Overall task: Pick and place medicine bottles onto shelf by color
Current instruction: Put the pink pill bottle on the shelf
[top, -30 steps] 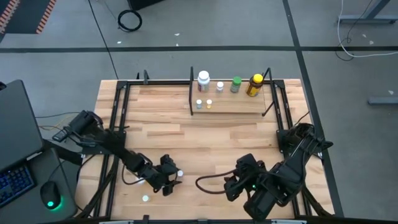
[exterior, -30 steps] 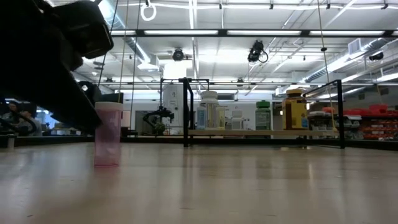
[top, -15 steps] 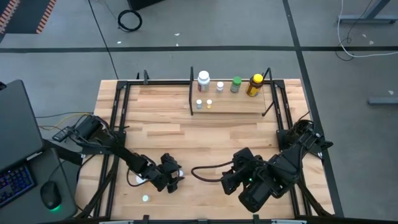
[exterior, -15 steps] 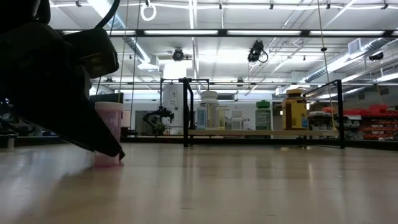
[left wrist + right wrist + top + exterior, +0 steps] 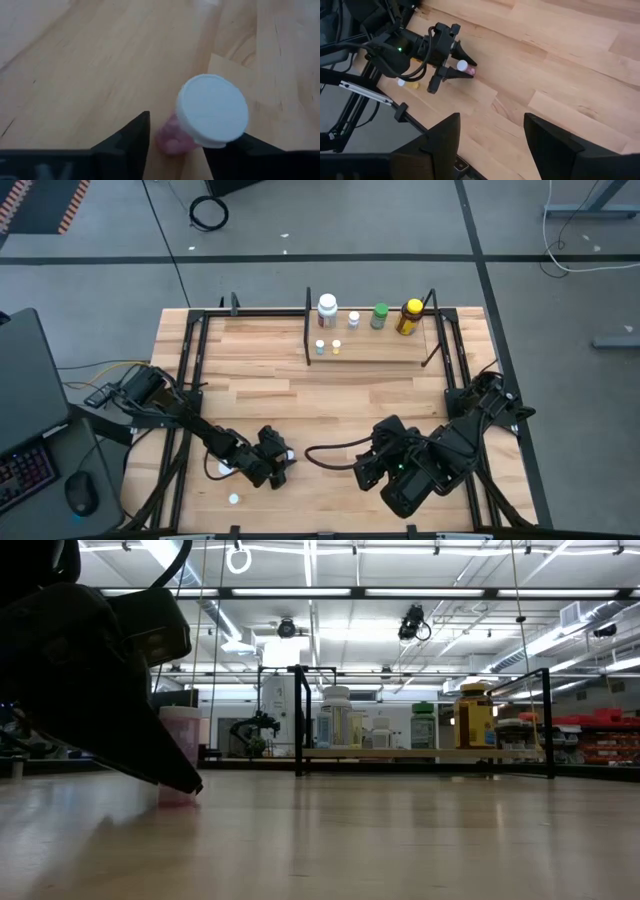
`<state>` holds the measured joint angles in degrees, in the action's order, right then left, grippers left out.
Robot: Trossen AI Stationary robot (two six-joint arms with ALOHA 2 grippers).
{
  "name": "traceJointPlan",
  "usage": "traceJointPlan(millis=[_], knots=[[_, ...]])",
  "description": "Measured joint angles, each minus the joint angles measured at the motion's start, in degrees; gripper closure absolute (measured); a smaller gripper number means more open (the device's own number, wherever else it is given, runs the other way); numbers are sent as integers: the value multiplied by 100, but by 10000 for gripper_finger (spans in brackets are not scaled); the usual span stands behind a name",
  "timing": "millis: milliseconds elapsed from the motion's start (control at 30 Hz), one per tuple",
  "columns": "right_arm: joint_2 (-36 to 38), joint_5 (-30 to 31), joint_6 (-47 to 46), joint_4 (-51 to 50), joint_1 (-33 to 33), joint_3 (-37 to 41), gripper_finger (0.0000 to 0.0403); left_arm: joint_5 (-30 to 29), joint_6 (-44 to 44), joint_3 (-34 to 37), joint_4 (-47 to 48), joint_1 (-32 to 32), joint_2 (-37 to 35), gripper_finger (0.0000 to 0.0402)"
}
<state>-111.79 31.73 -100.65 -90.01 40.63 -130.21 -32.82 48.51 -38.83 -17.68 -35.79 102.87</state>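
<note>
A small pink bottle with a white cap (image 5: 212, 110) stands upright on the tabletop near the front left; it also shows in the high view (image 5: 288, 455) and the low view (image 5: 180, 755). My left gripper (image 5: 190, 132) is open and low at the table, one finger on each side of the bottle; I cannot tell whether either touches it. My right gripper (image 5: 362, 472) is open and empty over the table's front middle. The shelf (image 5: 380, 355) at the back holds a white bottle (image 5: 327, 308), a green one (image 5: 379, 315), a yellow one (image 5: 408, 317) and three tiny ones.
Another small white-capped bottle (image 5: 233, 499) lies near the table's front edge, left of my left gripper; it also shows in the right wrist view (image 5: 402, 83). Black frame rails (image 5: 185, 380) run along the table's sides. A cable (image 5: 330, 452) trails from the right arm.
My left gripper has gone down to table level and closed in on the pink bottle, which now stands between its fingers and has kept its place. My right arm has shifted a little toward the table's back.
</note>
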Motion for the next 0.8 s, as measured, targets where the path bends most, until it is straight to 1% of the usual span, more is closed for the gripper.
traceJointPlan(millis=[300, 400, 533, 600, 667, 733, 800], knots=[[0, 0, 147, -1, -128, 0, 176, 223, -31, -39, -297, 0, -155, 288], [-2, 2, 187, -1, -155, 0, 176, 272, -170, -106, -306, 25, -318, 296], [-2, 4, 254, 27, -219, 0, 176, 518, -833, -292, -291, 128, -595, 292], [0, 0, 468, 162, -283, 0, 176, 825, -1218, -427, -288, 230, -783, 287], [0, -67, 883, 424, -382, 0, 176, 1262, -1502, -590, -240, 365, -977, 283], [10, -338, 1581, 885, -534, 2, 176, 1771, -1695, -781, 14, 509, -1201, 282], [29, -820, 2398, 1410, -735, 4, 176, 2334, -1852, -1043, 357, 666, -1429, 285]])
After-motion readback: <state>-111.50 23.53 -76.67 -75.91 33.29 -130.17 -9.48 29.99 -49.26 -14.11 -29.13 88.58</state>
